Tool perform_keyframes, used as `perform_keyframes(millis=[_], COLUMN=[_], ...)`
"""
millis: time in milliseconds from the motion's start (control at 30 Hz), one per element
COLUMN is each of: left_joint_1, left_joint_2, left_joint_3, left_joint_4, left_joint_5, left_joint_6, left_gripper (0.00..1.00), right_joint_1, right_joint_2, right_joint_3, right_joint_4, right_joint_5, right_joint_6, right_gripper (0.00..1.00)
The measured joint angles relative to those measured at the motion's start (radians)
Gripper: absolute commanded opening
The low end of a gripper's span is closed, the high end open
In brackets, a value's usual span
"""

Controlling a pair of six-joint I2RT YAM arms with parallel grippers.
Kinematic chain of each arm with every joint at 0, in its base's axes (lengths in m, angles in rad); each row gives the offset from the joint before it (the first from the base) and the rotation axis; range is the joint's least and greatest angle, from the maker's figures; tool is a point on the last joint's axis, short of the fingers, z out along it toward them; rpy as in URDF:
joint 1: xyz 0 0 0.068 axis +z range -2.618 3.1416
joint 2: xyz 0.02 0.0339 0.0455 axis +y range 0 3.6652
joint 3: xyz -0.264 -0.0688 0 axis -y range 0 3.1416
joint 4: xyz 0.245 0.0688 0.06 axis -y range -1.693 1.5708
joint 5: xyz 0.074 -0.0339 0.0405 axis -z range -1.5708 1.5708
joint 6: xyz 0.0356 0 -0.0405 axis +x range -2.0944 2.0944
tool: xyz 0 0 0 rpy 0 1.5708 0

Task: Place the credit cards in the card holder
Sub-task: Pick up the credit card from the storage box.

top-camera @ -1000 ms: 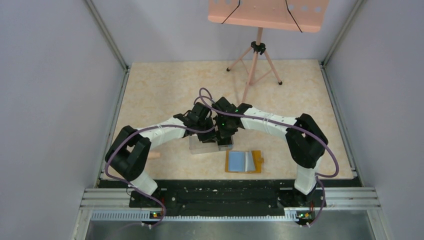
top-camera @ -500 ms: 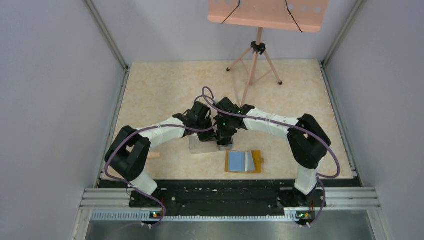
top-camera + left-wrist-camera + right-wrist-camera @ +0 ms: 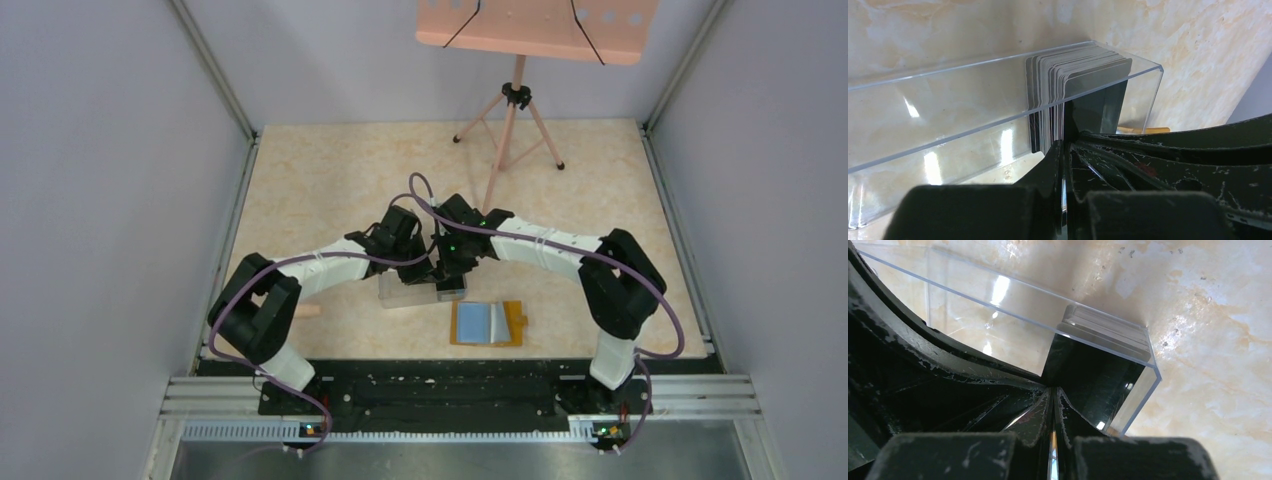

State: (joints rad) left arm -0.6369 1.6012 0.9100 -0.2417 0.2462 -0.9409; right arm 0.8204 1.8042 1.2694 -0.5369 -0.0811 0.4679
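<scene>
Black left fingers (image 3: 1058, 152) are pressing together on the thin edge of one dark credit card (image 3: 1066, 122), pinching it where it is standing at the near face of the stack. Just ahead of those tips, the other credit cards (image 3: 1083, 70) are standing upright, packed side by side at the end of a clear box (image 3: 948, 100), whose long walls are running off to the fingers' left.

The right fingers (image 3: 1048, 397) are pressed together too, with only a bright sliver showing between them. I cannot tell whether they are gripping the box wall.

From above, both pairs are meeting over the box. The card holder (image 3: 487, 323) is lying open on the counter (image 3: 330, 180), nearer the arm bases than the fingers, slightly right, apart from the box.
</scene>
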Motion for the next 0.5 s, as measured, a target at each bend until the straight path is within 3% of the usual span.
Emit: perform_keyframes(millis=[500], left_joint_1=[-0.009], left_joint_2=[0.0], left_joint_3=[0.004], left_joint_4=[0.019], left_joint_5=[0.008], left_joint_6=[0.003], left_gripper=[0.0], right_joint_1=[0.0], right_joint_2=[-0.026], right_joint_3=[0.0], right_joint_4=[-0.115], right_joint_5=[0.043], right_joint_6=[-0.004], right_gripper=[0.0])
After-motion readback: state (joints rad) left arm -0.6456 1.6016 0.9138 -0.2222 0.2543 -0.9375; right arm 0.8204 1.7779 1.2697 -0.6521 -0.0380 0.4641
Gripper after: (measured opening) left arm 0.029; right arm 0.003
